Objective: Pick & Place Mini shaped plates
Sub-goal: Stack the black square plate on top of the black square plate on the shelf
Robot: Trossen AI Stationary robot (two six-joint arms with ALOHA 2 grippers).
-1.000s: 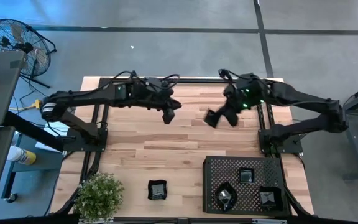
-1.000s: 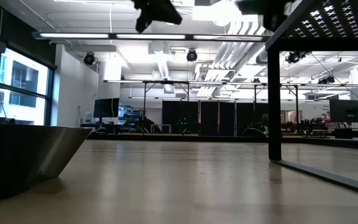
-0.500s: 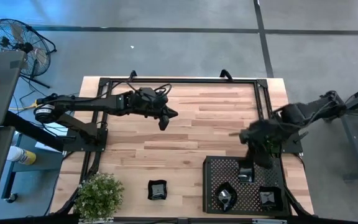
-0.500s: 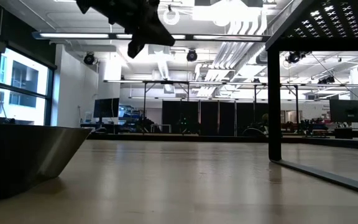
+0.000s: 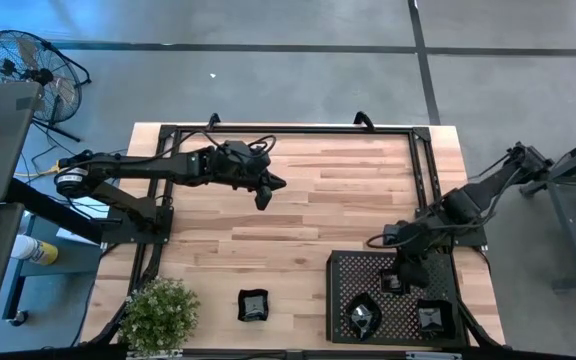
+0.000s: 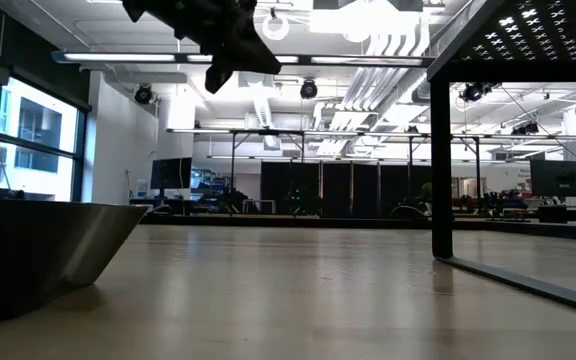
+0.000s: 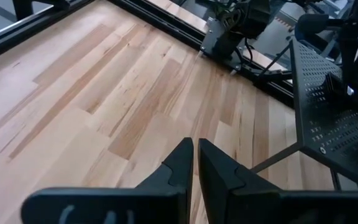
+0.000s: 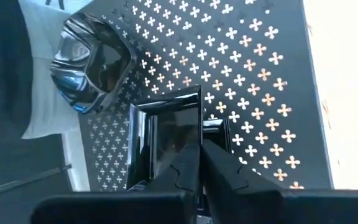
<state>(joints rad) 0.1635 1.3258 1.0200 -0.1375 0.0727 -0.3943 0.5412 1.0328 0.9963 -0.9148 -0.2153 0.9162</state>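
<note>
Right wrist view: right claw [image 8: 199, 163] closed above square plate [image 8: 166, 140]; left claw [image 7: 195, 163] closed.

Right gripper [image 5: 396, 283]: has swung from above the table's far middle down onto the perforated tray [image 5: 438, 268], fingers closed at the square plate [image 8: 166, 134].
Left gripper [image 5: 262, 200]: shifted slightly toward the table's left, fingers narrowed nearly together.

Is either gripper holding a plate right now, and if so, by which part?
The right gripper is shut, empty, just above a square plate resting on the perforated tray. The left gripper holds nothing.
</note>
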